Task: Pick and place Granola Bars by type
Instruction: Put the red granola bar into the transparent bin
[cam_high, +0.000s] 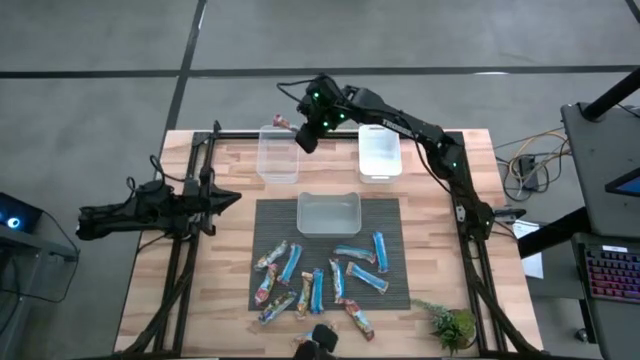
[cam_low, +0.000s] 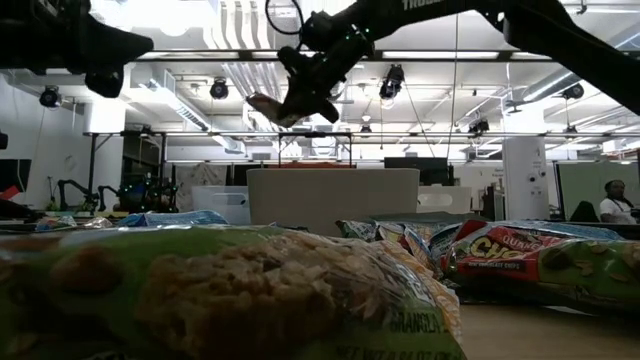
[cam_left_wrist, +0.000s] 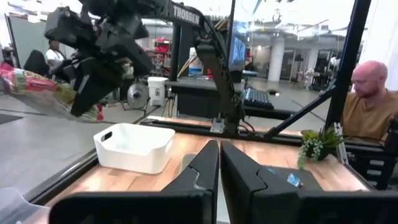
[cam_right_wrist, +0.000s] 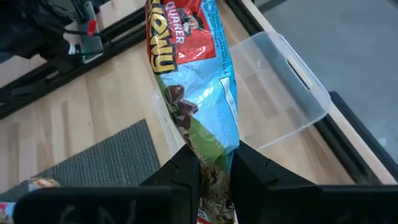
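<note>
My right gripper (cam_right_wrist: 214, 163) hangs over the table's far left, shut on a red-and-green wrapped granola bar (cam_right_wrist: 193, 74) above a clear tub (cam_right_wrist: 277, 93). From above, the bar (cam_high: 281, 122) juts past the gripper (cam_high: 301, 135), beside that tub (cam_high: 279, 155). Several more bars (cam_high: 320, 280), blue and multicoloured, lie on the grey mat (cam_high: 270, 225). My left gripper (cam_high: 232, 199) waits shut at the table's left side, its fingers (cam_left_wrist: 205, 165) together. My right gripper pinches one end of the bar (cam_right_wrist: 208, 146) between its two fingers. The rest of the wrapper sticks out past the fingertips, along the fingers. The fingers slant downward toward the table's far left. The bar is lifted clear, above the clear tub.
A white tub (cam_high: 379, 152) stands at the far edge, right of the clear one. Another clear tub (cam_high: 328, 212) sits on the mat's far part. A small green plant (cam_high: 450, 322) is at the near right corner. Black frame rails run along the table's sides.
</note>
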